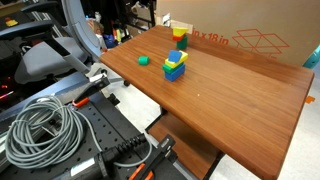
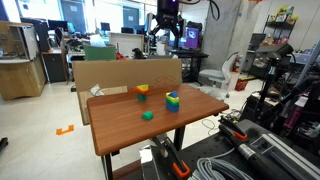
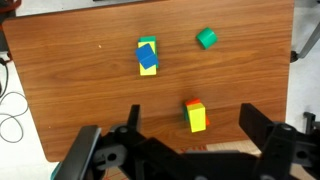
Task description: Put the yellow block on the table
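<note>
The yellow block sits on top of a red block on the reddish-brown table. It also shows in both exterior views, near the cardboard box. My gripper is open and empty, high above the table. In the wrist view the yellow block lies between its two fingers, far below them. A stack with a blue block on top over yellowish and green pieces stands near the table's middle. A single green block lies beside it.
A large cardboard box stands along one table edge, close behind the red and yellow blocks. A black workbench with coiled grey cable is beside the table. An office chair stands behind it.
</note>
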Robot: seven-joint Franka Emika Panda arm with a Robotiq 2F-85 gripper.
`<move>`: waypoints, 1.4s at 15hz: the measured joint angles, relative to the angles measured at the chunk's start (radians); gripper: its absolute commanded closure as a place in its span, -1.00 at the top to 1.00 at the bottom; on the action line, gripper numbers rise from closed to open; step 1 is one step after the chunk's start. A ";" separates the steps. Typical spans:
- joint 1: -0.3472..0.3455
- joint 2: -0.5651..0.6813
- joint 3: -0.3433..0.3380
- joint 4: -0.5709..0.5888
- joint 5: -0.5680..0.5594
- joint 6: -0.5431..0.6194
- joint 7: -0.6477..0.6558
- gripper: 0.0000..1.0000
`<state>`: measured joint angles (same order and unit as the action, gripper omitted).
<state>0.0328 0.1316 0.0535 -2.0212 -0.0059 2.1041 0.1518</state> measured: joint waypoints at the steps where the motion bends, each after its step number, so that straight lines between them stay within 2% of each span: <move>1: 0.011 0.035 0.000 0.031 -0.018 0.000 0.031 1.00; 6: 0.058 0.182 0.001 0.150 -0.040 -0.001 0.113 1.00; 16: 0.089 0.391 -0.006 0.341 -0.050 -0.011 0.125 1.00; 21: 0.106 0.470 -0.014 0.416 -0.051 -0.068 0.125 1.00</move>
<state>0.1386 0.6017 0.0396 -1.6055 -0.0570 2.0359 0.2764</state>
